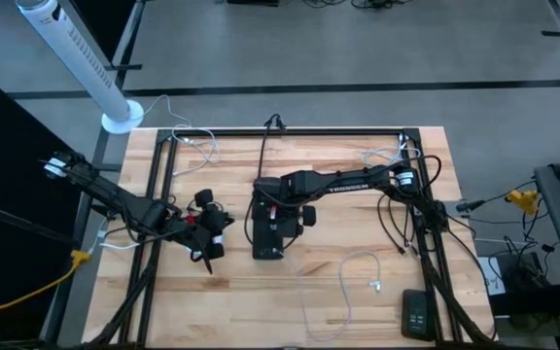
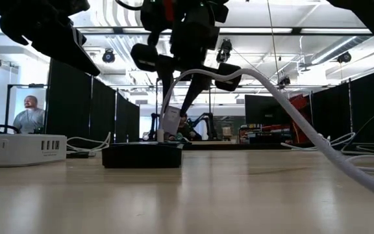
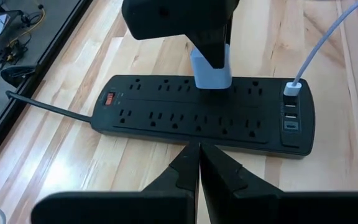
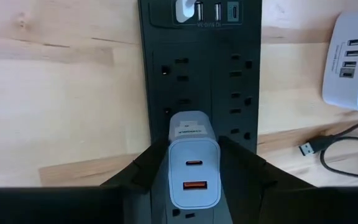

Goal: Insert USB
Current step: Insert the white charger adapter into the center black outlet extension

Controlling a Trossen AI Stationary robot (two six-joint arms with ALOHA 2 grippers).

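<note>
Wooden table [image 1: 358, 311] boards filled the high view, with the black power strip [image 1: 267, 233] near the centre. The right gripper [image 1: 282, 216] sat over the strip, its arm stretching back toward three o'clock. The left gripper [image 1: 209, 236] rested at the strip's nine o'clock, apart from it.

Across the low view, a white cable [image 2: 291, 110] arched down to the strip [image 2: 141, 155], and a white hub [image 2: 21, 149] stood at nine o'clock.

Through the left wrist view, the left fingers [image 3: 185, 171] were pressed together, holding nothing, pointed at the strip [image 3: 166, 118]. A white USB plug [image 3: 292, 89] sat in a port at three o'clock.

Through the right wrist view, the right fingers [image 4: 143, 167] clamped a white charger [image 4: 192, 160] over the strip [image 4: 235, 81]. A loose USB plug [image 4: 308, 149] lay at four o'clock.
</note>
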